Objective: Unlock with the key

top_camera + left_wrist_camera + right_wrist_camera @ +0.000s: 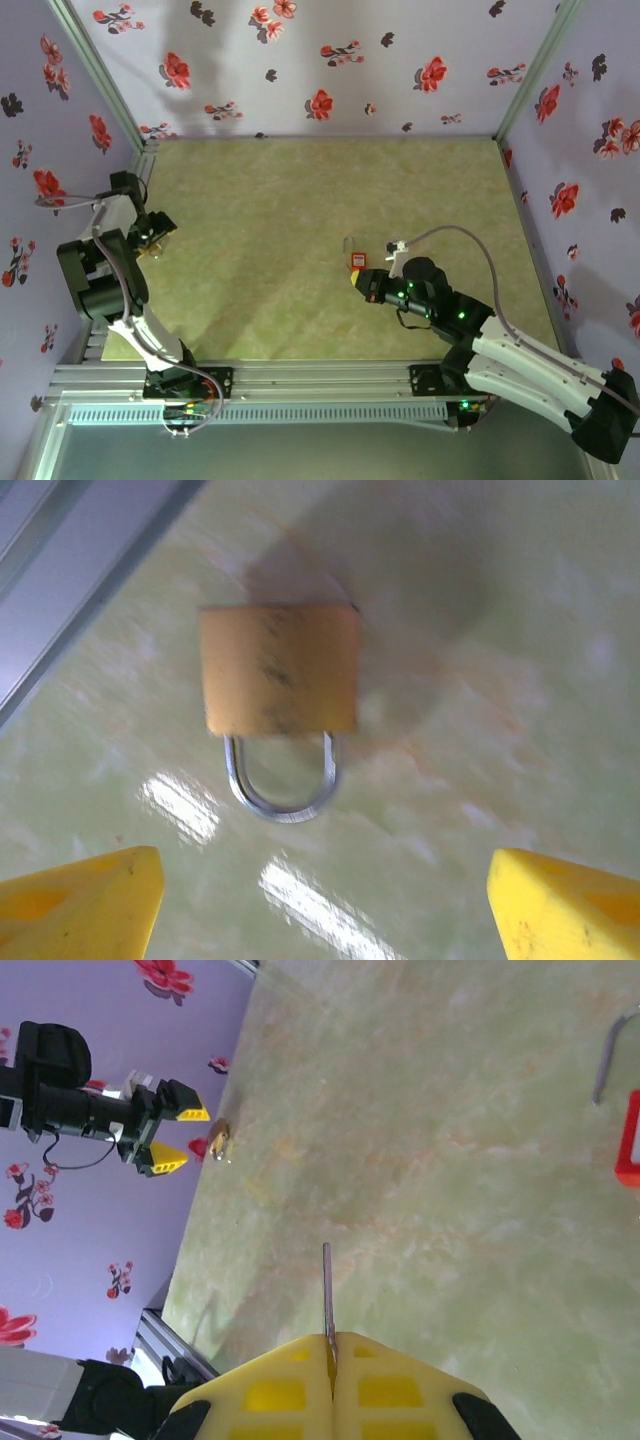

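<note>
The brass padlock (280, 670) lies flat on the green table near the left wall, its silver shackle (282, 785) pointing toward my left gripper (320, 900). That gripper hovers over it, open, with yellow fingertips (85, 905) far apart and nothing between them. From the right wrist view the padlock (220, 1142) sits just beyond the left gripper (178, 1140). My right gripper (332, 1345) is shut on the key, whose thin silver blade (326, 1290) sticks out edge-on from between the pads. The key's head is hidden. In the top view the right gripper (357, 281) is right of centre.
A small red squarish piece (357, 260) with a thin wire ring (348, 243) lies on the table just beyond the right gripper; the same red piece (630, 1140) is at the right wrist view's edge. Floral walls enclose three sides, and a metal rail (300, 380) runs along the near edge.
</note>
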{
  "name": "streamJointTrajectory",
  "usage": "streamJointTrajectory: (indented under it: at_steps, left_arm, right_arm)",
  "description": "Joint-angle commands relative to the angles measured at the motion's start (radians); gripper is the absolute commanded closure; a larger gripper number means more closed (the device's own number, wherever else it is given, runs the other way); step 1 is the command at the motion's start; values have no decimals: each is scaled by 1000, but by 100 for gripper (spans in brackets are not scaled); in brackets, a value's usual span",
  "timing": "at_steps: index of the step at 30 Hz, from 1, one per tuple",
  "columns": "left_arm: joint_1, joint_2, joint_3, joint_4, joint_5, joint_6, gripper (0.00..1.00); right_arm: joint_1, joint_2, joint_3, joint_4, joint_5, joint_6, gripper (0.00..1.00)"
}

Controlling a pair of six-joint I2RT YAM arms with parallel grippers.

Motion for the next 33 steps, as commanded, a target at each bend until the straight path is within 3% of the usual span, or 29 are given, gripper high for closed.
streamJointTrajectory:
  at_steps: [1, 8, 18, 24, 30, 33]
  left_arm:
    - [25, 66, 41, 25, 42, -63, 17]
    - [38, 188, 115, 11, 30, -54, 21]
    - [50, 238, 137, 18, 8, -9, 30]
    - [50, 259, 158, -7, 34, 52, 55]
    - [16, 238, 138, -9, 81, 110, 70]
    - [-24, 214, 103, 9, 86, 126, 73]
  right_arm:
    - [-4, -7, -28, 29, -31, 40, 100]
    - [-9, 14, -15, 13, -32, 28, 100]
    - [-10, 75, -8, 38, -37, 24, 100]
    - [-15, 72, -4, 11, -31, 5, 100]
    - [-27, 42, -10, -22, -24, -7, 100]
    - [-51, 17, -6, -65, -24, -18, 100]
